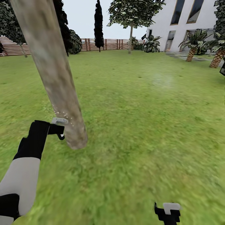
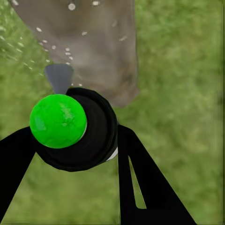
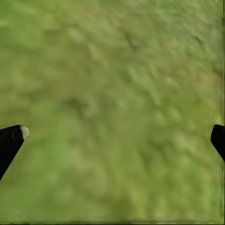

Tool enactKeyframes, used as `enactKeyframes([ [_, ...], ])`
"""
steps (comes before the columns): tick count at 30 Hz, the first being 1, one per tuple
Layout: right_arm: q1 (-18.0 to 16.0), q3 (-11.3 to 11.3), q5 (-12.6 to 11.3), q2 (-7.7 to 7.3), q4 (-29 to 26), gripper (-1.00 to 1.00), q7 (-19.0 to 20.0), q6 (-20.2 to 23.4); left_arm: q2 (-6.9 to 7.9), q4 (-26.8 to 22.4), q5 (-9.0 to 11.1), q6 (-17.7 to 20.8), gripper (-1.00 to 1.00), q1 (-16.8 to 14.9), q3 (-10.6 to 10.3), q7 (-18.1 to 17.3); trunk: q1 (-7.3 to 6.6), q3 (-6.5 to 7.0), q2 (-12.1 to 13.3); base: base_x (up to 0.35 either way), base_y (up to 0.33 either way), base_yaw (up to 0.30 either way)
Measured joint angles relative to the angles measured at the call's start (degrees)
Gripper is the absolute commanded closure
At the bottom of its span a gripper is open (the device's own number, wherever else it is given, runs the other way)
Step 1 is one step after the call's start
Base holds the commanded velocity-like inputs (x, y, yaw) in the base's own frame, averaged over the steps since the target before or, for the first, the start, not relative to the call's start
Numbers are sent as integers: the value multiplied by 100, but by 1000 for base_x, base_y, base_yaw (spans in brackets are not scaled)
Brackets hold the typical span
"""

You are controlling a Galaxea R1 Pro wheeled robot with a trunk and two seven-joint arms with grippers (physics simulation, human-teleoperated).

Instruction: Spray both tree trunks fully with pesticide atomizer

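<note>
The left gripper [image 2: 77,150] clamps the small, light-looking, rigid green-capped black atomizer [image 2: 70,129] around its body, misting whitish pesticide specks [image 2: 56,42] onto the thick pale trunk [image 1: 53,72]; the right gripper [image 3: 112,136] hangs open over grass.

Tree trunk [image 1: 53,72]: pale grey-beige, mottled w/ brownish patches, whitish pesticide specks [image 1: 64,116] low on it. Atomizer [image 2: 75,129] beside trunk: black body, bright green round top, grey nozzle. Left arm [image 1: 23,175] white w/ black sections. Lawn [image 1: 150,125] around trunk blotchy green. Fence [image 1: 106,44] behind trunk: brown horizontal slats. House [image 1: 187,28] white.
</note>
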Motion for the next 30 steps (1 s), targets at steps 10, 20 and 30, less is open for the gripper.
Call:
enactKeyframes([
  [10,0,8,0,4,0,-100,0,0,-62,-120,-35,0,100,-44,-15,40,0,0,0,-76,-256,207],
  [20,0,6,0,3,0,-100,5,0,-40,-120,-46,-8,100,34,-31,52,0,0,0,10,-181,249],
  [30,0,0,0,-6,0,-100,2,0,-79,-296,-10,-13,100,50,-26,62,0,0,0,27,-181,3],
])
